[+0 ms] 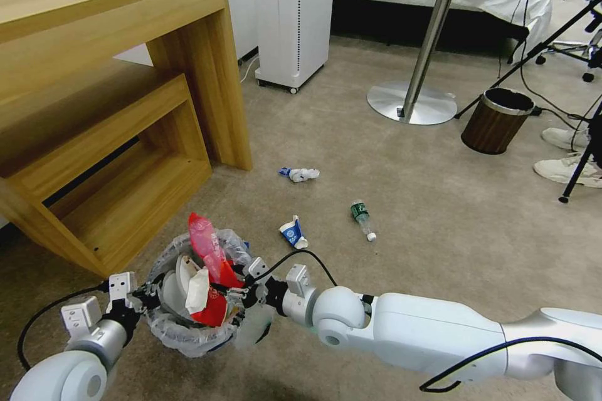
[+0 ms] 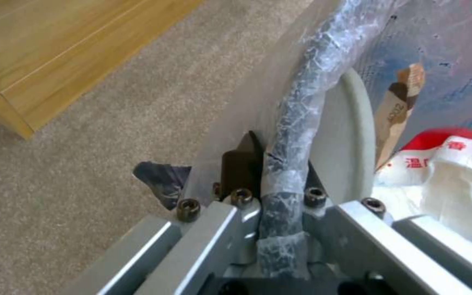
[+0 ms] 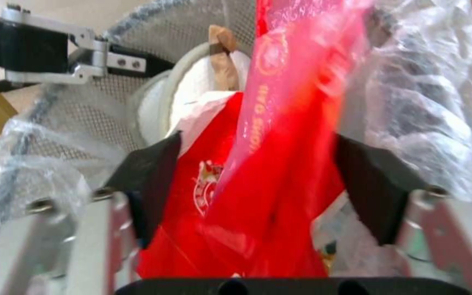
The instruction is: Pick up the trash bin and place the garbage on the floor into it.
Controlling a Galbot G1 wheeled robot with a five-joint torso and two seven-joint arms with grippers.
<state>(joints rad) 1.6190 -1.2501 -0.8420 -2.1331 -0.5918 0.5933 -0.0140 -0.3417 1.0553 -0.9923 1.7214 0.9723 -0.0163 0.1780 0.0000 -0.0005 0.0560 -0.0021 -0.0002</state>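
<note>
The trash bin (image 1: 182, 333), a small round mesh bin with a clear bag liner, is held just off the carpet at the lower left. My left gripper (image 1: 145, 296) (image 2: 280, 159) is shut on its rim (image 2: 307, 82). My right gripper (image 1: 235, 293) (image 3: 258, 139) stands open over the bin's other side. The red plastic bag (image 1: 204, 239) (image 3: 296, 102) leans upright between its fingers (image 3: 148, 172). In the bin lie a red-white carton (image 1: 216, 312) (image 2: 438, 159) and a white slipper (image 1: 172, 285) (image 2: 340, 143). On the floor lie two blue-white wrappers (image 1: 299, 173) (image 1: 293, 232) and a clear green-label bottle (image 1: 362, 219).
A wooden desk with a low shelf (image 1: 125, 106) stands close on the left. A white appliance (image 1: 291, 19), a round table's chrome foot (image 1: 411, 102), a brown wood-grain bin (image 1: 496, 120) and tripod legs (image 1: 577, 169) stand farther back and to the right. Open carpet surrounds the litter.
</note>
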